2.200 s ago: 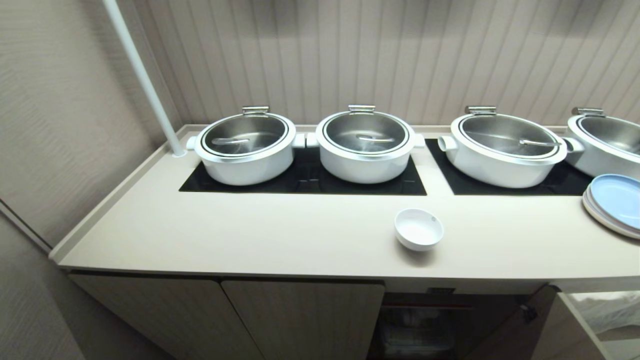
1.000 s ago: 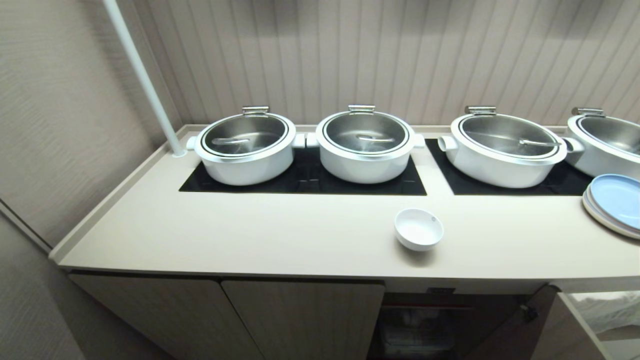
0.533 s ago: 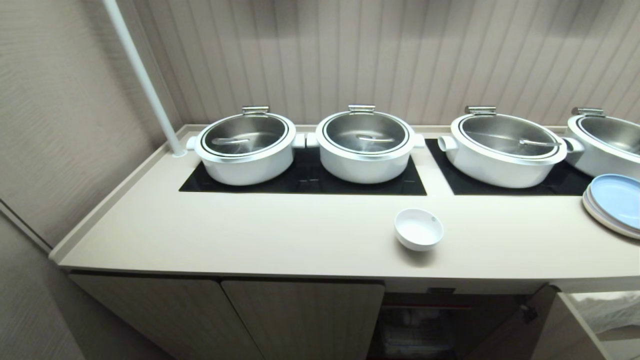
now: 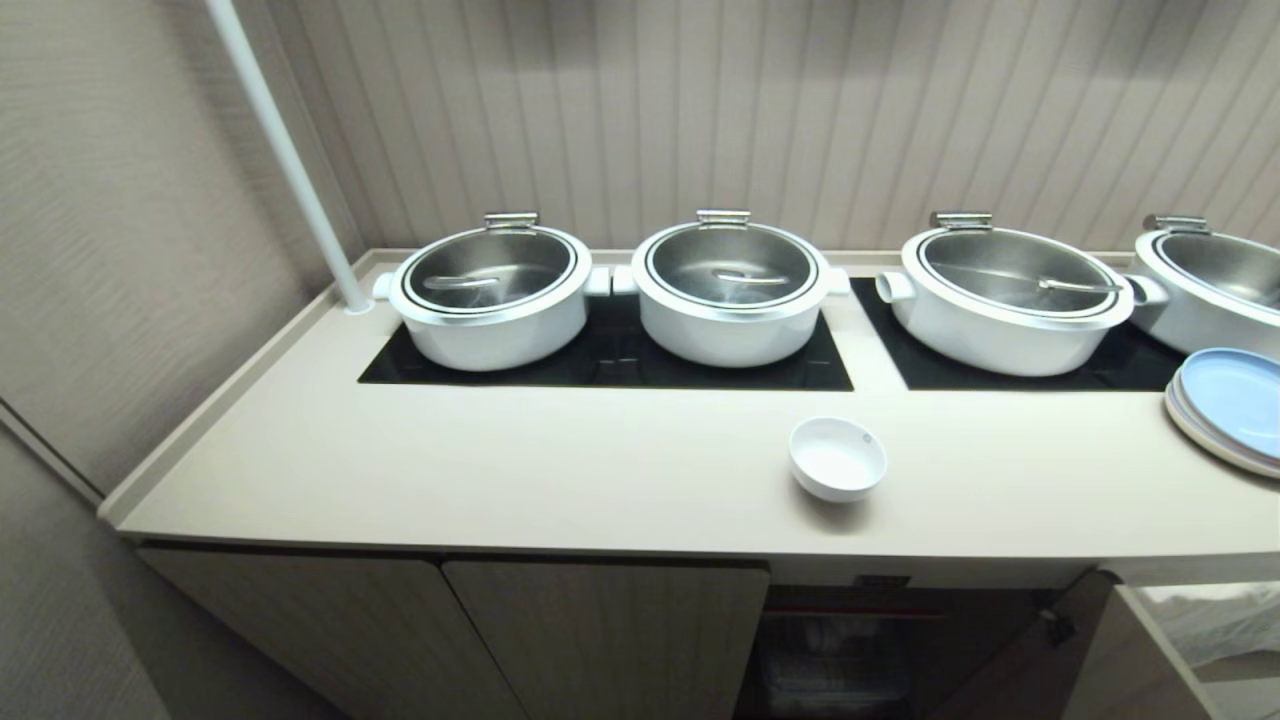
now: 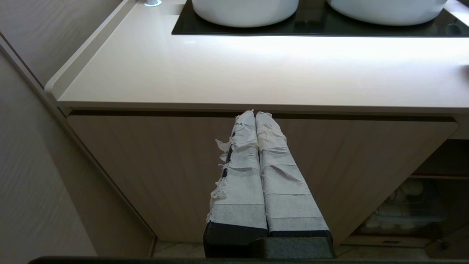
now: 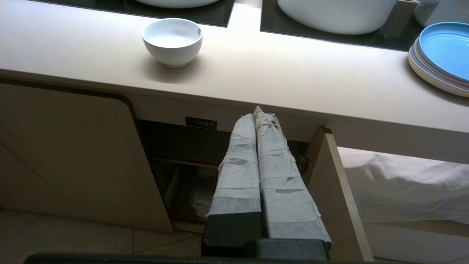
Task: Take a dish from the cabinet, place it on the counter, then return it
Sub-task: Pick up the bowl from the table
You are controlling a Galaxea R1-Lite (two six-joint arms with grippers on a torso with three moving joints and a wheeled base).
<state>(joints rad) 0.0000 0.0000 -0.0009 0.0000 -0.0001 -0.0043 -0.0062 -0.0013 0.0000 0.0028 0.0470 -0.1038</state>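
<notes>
Both tape-wrapped grippers, left gripper and right gripper, hang pressed together, empty, before the beige ribbed cabinet. Above, the small white ceramic bowl sits upright on the cream countertop, steel-lidded white pots behind.

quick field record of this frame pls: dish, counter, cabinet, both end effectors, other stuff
dish: white bowl, upright on the counter, free of any grip
cabinet: door swung open, shelf exposed below the bowl
left end effector: shut, empty, low in front of a closed cabinet door
right end effector: shut, empty, in front of the open compartment
other: four lidded white pots on black cooktop panels; stacked plates, blue on top, at the counter's right
</notes>
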